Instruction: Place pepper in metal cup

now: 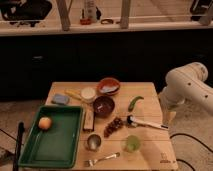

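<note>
The green pepper (135,103) lies on the wooden table (150,150), right of centre, curved and on its side. The metal cup (93,142) stands upright near the front edge, just right of the green tray. My white arm (187,85) comes in from the right, and my gripper (167,115) hangs at its lower end beside the table's right edge. It is to the right of the pepper, apart from it and far from the cup. It holds nothing that I can see.
A dark bunch of grapes (114,126) and a scoop (145,122) lie between pepper and cup. A brown bowl (104,106), an orange bowl (108,86), a translucent green cup (132,144), a fork (102,160) and a green tray (52,142) with a fruit (45,123) are also there.
</note>
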Controlling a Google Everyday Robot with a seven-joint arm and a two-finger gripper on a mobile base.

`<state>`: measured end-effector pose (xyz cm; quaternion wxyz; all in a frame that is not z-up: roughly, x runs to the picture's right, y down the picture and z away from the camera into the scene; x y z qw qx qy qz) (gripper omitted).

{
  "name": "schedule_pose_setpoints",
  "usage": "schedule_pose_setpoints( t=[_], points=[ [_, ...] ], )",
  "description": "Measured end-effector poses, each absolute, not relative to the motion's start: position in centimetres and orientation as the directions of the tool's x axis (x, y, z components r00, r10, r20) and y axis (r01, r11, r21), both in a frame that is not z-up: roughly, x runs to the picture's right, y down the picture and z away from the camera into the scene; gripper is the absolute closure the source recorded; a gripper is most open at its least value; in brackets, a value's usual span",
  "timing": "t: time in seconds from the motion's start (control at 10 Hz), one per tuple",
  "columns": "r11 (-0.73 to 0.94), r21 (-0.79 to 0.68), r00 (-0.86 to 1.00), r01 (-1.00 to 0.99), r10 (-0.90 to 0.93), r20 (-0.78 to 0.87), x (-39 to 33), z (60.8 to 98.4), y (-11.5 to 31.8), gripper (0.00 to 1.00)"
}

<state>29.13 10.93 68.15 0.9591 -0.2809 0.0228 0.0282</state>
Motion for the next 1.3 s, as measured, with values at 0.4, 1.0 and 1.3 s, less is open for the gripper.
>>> schedule_pose_setpoints(
  t=[0.4,1.0,1.3],
  points=[
    [0.841,-0.537,0.997,-0.067,0.041,-0.06,29.13,68.15,10.93,0.2],
    [0.841,-0.538,0.997,-0.067,0.041,-0.06,29.13,68.15,10.93,0.2],
    [0.841,-0.537,0.997,-0.067,0.041,-0.06,29.13,68.15,10.93,0.2]
  ],
)
